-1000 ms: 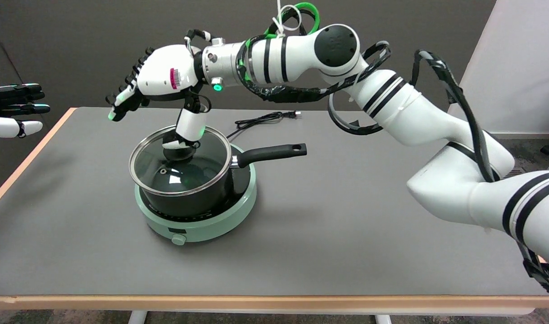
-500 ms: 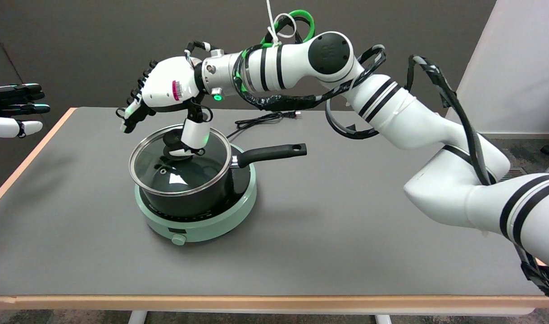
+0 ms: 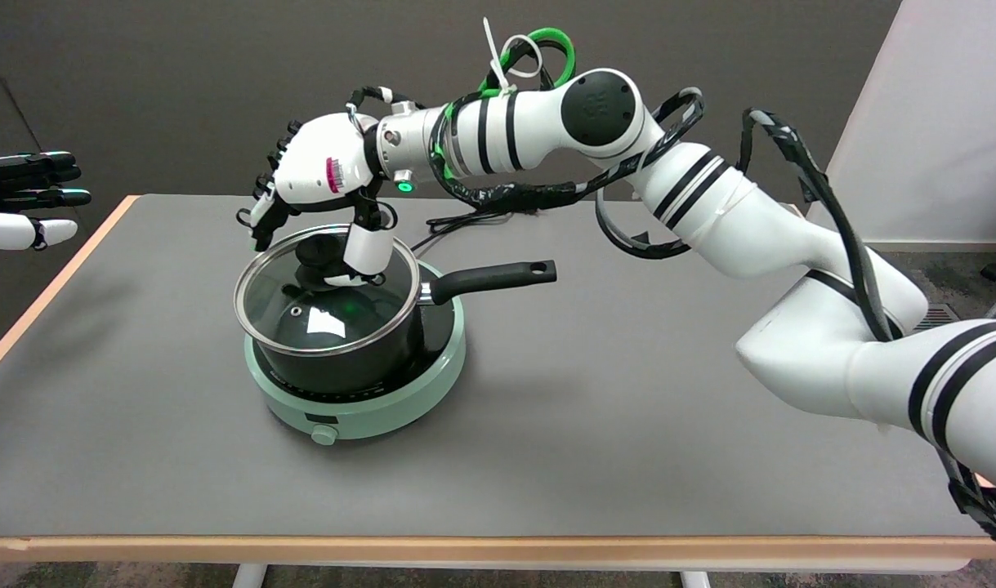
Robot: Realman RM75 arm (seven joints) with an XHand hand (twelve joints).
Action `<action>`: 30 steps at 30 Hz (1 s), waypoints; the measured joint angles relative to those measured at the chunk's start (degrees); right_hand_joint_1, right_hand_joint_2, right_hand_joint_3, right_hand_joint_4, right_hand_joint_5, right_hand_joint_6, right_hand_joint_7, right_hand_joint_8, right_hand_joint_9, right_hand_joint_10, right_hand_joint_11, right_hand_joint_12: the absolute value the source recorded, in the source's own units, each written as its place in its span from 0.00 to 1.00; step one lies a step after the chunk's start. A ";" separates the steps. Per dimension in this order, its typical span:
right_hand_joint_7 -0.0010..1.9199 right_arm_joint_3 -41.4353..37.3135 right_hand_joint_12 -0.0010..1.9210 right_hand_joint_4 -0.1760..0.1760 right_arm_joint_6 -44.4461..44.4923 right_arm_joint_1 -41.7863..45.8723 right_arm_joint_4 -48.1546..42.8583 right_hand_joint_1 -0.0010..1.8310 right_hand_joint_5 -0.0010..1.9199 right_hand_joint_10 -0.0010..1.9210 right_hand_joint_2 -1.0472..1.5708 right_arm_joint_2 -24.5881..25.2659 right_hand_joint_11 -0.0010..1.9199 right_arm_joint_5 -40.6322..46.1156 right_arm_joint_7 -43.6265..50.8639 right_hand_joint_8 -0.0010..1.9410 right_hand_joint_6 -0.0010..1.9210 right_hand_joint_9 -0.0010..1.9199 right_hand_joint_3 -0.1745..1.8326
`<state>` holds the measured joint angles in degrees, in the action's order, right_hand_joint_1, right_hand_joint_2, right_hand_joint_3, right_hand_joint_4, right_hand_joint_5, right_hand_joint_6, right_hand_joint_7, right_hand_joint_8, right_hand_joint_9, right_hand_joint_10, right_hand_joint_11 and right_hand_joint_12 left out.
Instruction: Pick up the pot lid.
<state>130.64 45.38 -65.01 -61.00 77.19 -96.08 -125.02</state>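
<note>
A glass pot lid point(image 3: 310, 314) with a steel rim and a black knob point(image 3: 316, 255) lies on a black saucepan point(image 3: 359, 351). My right hand point(image 3: 314, 175) hangs just above the lid's far side. Its white thumb point(image 3: 364, 249) points down onto the lid at the knob's right side. The black fingers point(image 3: 261, 216) curl down to the left of the knob, a gap away from it. Nothing is held in the hand. The lid sits flat on the pot.
The saucepan stands on a mint-green hotplate point(image 3: 359, 412), with its black handle point(image 3: 498, 278) pointing right. A black power cord point(image 3: 473, 216) lies behind it. The idle left hand point(image 3: 24, 200) hovers at the table's far left edge.
My right hand has shifted right and lower over the lid. Its fingers have bent down from a stretched-out pose toward the knob, and the thumb now stands right of the knob.
</note>
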 measured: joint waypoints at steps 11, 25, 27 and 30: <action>0.31 0.67 0.50 0.91 -0.72 0.39 0.11 0.42 0.27 0.19 0.64 -0.81 0.24 -1.19 -0.04 0.11 0.13 0.34 0.54; 0.37 1.41 0.50 0.98 -1.37 0.58 0.17 0.45 0.32 0.22 0.65 -1.64 0.24 -1.70 -0.09 0.12 0.21 0.36 0.53; 0.38 1.49 0.50 0.98 -1.39 0.61 0.18 0.45 0.33 0.24 0.65 -1.74 0.24 -1.72 -0.09 0.13 0.23 0.37 0.52; 0.40 1.56 0.51 1.00 -1.63 0.65 0.19 0.45 0.34 0.25 0.66 -1.89 0.24 -1.76 -0.09 0.15 0.26 0.38 0.51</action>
<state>132.20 43.74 -64.36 -60.82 75.30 -97.85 -125.10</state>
